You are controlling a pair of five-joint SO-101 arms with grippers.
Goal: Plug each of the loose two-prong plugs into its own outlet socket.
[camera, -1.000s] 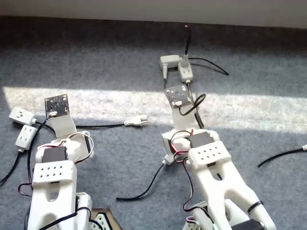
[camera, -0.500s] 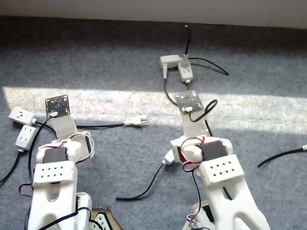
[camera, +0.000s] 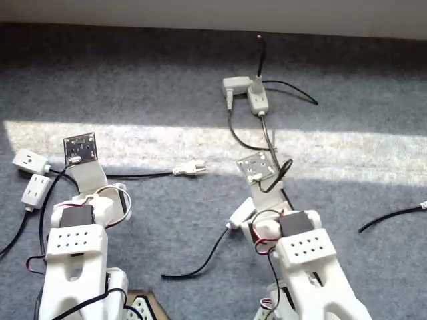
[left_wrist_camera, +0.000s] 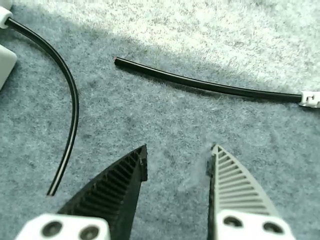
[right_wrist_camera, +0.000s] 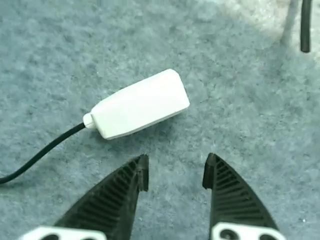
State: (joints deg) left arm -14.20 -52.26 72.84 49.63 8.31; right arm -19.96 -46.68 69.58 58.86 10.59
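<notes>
While the right gripper hangs with fingers moderately apart and empty just beside a white cord-end block, the left gripper is likewise spread and empty over the carpet. One loose two-prong plug lies between the arms, to the right of the left arm. Judged light and rigid, with thin prongs and a limp, dragging cord, it is best taken across its moulded body.

A grey short-pile carpet covers the whole work surface. 1 bright band of sunlight crosses it from side to side. A pale wall strip borders the carpet's far edge. 1 brown-edged object, partly cut off, lies at the near edge.
</notes>
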